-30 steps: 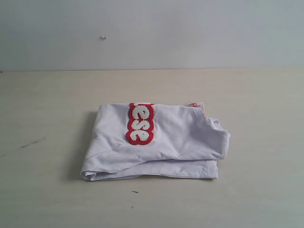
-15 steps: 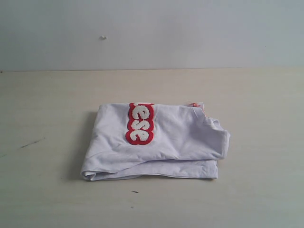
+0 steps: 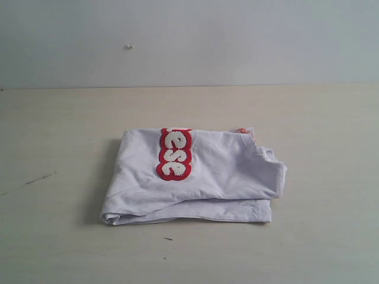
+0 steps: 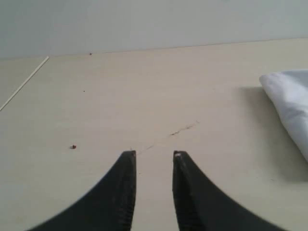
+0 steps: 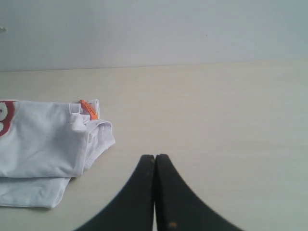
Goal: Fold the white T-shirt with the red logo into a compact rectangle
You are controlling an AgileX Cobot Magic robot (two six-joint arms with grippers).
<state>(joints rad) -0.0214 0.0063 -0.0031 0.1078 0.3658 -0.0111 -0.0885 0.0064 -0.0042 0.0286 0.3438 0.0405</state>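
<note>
Stays put as folded white T-shirt (image 3: 195, 177), left hand (image 4: 154, 155) slightly spread, right hand (image 5: 155, 158) pressed together, both empty; looks done.

The left gripper (image 4: 154, 154) holds its two dark fingers (image 4: 126, 185) a narrow gap apart, the tips level with each other and nothing caught between them. The right gripper (image 5: 155, 157) has its dark fingers (image 5: 139, 195) pressed together along their inner edges, the tips meeting in a single point and gripping nothing. On both grippers the fingers curve inward from wide bases to slim tips.
</note>
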